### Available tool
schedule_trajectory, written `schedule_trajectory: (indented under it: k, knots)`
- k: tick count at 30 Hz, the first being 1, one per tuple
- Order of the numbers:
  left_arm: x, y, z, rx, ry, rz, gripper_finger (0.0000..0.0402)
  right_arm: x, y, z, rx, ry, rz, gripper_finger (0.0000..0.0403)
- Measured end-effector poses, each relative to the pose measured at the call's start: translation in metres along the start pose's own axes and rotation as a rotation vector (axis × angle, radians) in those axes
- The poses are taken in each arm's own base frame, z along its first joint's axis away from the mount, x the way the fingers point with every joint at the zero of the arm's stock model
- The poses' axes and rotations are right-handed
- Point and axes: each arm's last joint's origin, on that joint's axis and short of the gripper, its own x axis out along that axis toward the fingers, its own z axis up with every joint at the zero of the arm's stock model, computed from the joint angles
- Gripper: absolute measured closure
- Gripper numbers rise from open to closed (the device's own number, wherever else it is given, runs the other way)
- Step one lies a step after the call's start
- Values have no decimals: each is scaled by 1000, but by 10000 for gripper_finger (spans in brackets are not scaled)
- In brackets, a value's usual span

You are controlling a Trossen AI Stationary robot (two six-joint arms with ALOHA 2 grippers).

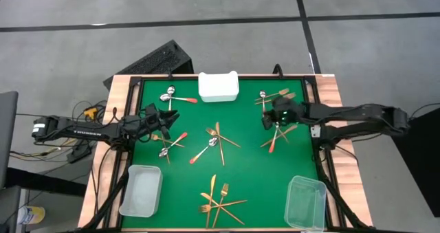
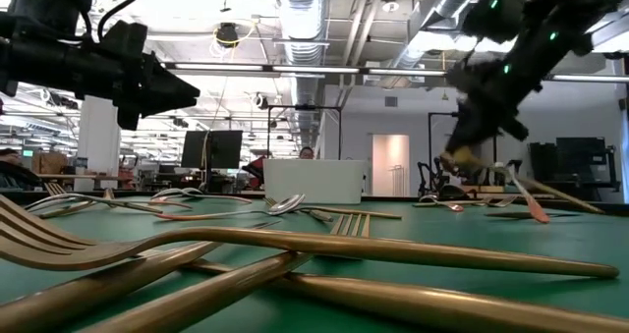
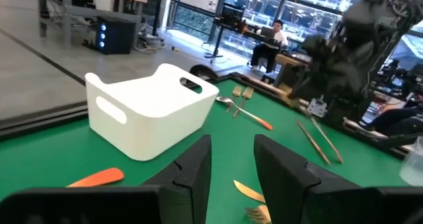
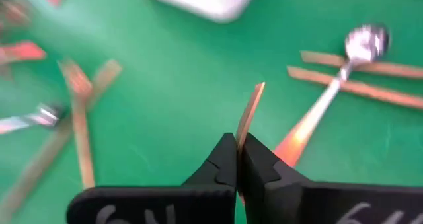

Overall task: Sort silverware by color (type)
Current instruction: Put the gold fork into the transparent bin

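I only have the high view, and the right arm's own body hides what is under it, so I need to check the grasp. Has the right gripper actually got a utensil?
Observer: Yes. In the right wrist view the right gripper is shut on a slim copper-coloured piece, whose tip sticks out past the fingertips.
Operator: Did it catch the red-handled spoon as well?
Observer: No. The red-handled spoon lies beside that piece, outside the grip.
Operator: And the left gripper?
Observer: The left wrist view shows the left gripper open with nothing between its fingers, facing the white tray.
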Motion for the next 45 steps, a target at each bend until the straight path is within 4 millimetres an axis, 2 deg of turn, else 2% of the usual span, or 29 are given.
schedule_trajectory:
  k: [5, 10, 15, 19, 23, 29, 33, 37, 41, 45]
  knots:
    - [0, 0, 1, -2, -6, 0, 308, -39, 5, 13, 25, -192, 146, 382]
    - [0, 0, 2, -8, -27, 12, 313, -75, 2, 22, -9, -404, 195, 385]
    - [0, -2, 5, -25, -40, -21, 313, -99, -1, 20, 91, -443, 333, 386]
    - [0, -2, 5, -30, -49, -26, 313, -105, 8, 9, 173, -345, 460, 386]
    - [0, -2, 6, -33, -53, -28, 313, -105, 22, -6, 185, -234, 511, 386]
    - [0, -3, 6, -44, -57, -26, 313, -112, 29, -17, 149, -244, 505, 386]
    - [-1, -4, 10, -69, -89, -38, 313, -114, 30, -18, 82, -274, 498, 386]
    - [1, -8, 17, -86, -104, -68, 313, -121, 32, -9, 55, -309, 501, 386]
    - [5, -20, 26, -69, -91, -110, 313, -130, 37, -3, 27, -301, 556, 386]
    - [15, -35, 29, -32, -43, -136, 313, -131, 46, -7, 16, -256, 593, 385]
